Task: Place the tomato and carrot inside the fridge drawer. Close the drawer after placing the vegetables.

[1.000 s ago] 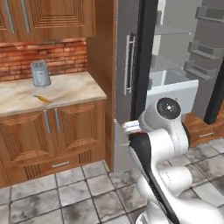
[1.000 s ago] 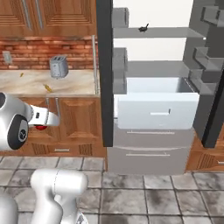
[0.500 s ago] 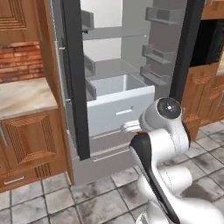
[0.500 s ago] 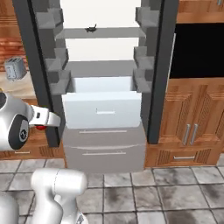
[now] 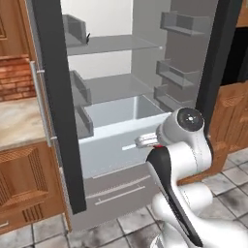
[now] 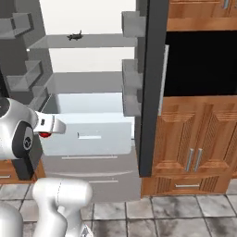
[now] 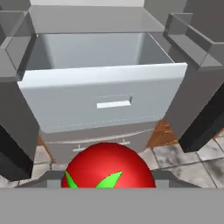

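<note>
Holding glossy round red tomato w/ green leafy top (image 7: 108,165) clamped in tool (image 6: 45,134); pale grey-white translucent box-shaped fridge drawer (image 7: 105,94) pulled open, ahead of & above tool, its cavity beyond front panel

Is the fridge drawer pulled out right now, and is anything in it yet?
Open: the fridge drawer stands pulled forward, and the part of its inside that shows is bare. The tomato sits at the gripper, outside the drawer.

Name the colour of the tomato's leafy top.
Green, on the red tomato; clearest in the hand view.
</note>
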Motion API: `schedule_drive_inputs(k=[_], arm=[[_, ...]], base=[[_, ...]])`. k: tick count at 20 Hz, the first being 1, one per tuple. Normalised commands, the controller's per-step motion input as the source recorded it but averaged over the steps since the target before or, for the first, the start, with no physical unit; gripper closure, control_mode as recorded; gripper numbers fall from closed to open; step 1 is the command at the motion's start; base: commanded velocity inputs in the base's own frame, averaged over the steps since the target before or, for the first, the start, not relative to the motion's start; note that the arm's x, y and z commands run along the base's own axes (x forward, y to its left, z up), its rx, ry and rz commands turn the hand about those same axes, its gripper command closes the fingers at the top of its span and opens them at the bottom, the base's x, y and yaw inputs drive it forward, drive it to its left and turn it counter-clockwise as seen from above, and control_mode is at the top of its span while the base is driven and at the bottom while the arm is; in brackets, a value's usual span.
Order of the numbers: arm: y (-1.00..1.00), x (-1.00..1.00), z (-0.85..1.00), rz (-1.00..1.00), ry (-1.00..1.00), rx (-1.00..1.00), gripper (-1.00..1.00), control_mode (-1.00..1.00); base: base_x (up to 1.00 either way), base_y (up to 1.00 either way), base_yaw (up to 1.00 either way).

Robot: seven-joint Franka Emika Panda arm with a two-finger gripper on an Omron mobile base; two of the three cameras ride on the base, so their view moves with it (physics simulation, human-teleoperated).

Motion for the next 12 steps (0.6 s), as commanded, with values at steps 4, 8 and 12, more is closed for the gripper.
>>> schedule_drive_inputs(k=[4, 8, 12], arm=[[0.0, 0.0, 0.0, 0.0, 0.0, 0.0, 1.0, 1.0], [0.0, 0.0, 0.0, 0.0, 0.0, 0.0, 1.0, 1.0], [0.0, 0.0, 0.0, 0.0, 0.0, 0.0, 1.0, 1.0]], base=[[0.72, -0.09, 0.08], [0.62, -0.29, 0.12], [0.61, -0.29, 0.12]])
